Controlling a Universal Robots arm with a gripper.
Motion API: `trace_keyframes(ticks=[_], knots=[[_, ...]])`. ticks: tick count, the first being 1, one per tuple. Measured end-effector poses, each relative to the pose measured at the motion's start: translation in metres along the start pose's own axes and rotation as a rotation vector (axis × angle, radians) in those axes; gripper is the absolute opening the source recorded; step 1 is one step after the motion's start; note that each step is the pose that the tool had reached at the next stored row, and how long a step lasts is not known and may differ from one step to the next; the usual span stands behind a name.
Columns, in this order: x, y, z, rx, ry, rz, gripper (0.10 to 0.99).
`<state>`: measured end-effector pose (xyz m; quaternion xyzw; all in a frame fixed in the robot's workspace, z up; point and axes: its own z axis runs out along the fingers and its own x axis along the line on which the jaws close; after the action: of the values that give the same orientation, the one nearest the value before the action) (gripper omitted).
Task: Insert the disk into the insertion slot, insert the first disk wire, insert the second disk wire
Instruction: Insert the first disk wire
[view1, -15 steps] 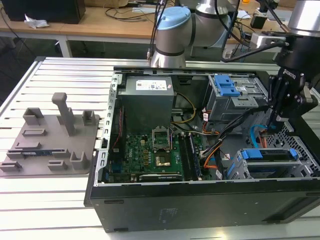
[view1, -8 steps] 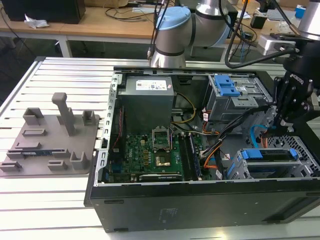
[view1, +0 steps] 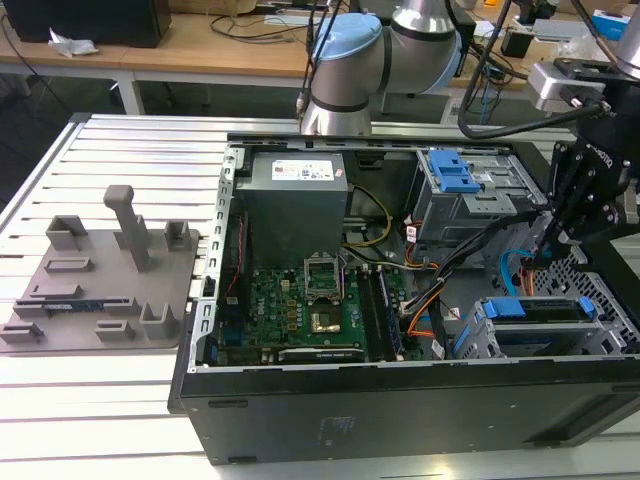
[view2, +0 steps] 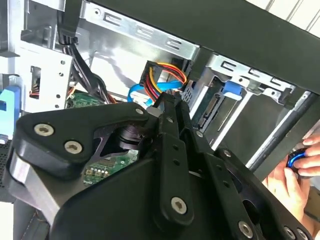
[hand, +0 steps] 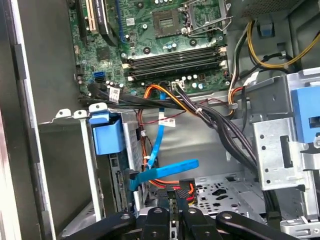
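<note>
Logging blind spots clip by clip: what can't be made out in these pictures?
- Rear connectors of the disk: exterior view, hidden by the insertion slot walls.
- Plug end of the coloured wires: second wrist view, covered by the tool.
- A person's hand: second wrist view, cut off by the picture edge.

exterior view above open case (view1: 400, 410), wrist views inside

One computer case (view1: 400, 410), one motherboard (view1: 300, 300), one power supply (view1: 295, 195), one insertion slot (view1: 478, 322), one fixture plate (view1: 100, 290).
</note>
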<state>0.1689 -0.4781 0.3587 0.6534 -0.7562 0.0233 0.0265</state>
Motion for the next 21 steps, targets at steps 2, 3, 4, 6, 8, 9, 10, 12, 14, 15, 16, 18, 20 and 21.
trace_keyframes(ticks=[2, 3, 4, 6, 8, 9, 10, 12, 14, 15, 16, 18, 20, 21], knots=[[0.0061, -0.0016, -0.0006, -0.003, -0.0061, 0.000, 0.169], [0.0093, -0.0024, -0.0004, -0.004, -0.0065, 0.000, 0.169], [0.0125, -0.0031, -0.0003, -0.005, -0.0066, 0.000, 0.169], [0.0197, -0.0051, 0.0003, -0.008, -0.0075, -0.001, 0.169], [0.0229, -0.0060, 0.0005, -0.009, -0.0084, -0.001, 0.169], [0.0244, -0.0064, 0.0006, -0.011, -0.0102, -0.001, 0.169], [0.0259, -0.0068, 0.0007, -0.014, -0.0135, -0.002, 0.169], [0.0271, -0.0072, 0.0008, -0.018, -0.0192, -0.004, 0.169], [0.0285, -0.0081, 0.0009, -0.023, -0.0302, -0.011, 0.169], [0.0288, -0.0084, 0.0009, -0.023, -0.0330, -0.016, 0.169], [0.0293, -0.0086, 0.0009, -0.023, -0.0340, -0.023, 0.169], [0.0299, -0.0088, 0.0010, -0.022, -0.0340, -0.037, 0.169], [0.0306, -0.0089, 0.0010, -0.021, -0.0338, -0.054, 0.169], [0.0319, -0.0090, 0.0011, -0.020, -0.0337, -0.066, 0.169]])
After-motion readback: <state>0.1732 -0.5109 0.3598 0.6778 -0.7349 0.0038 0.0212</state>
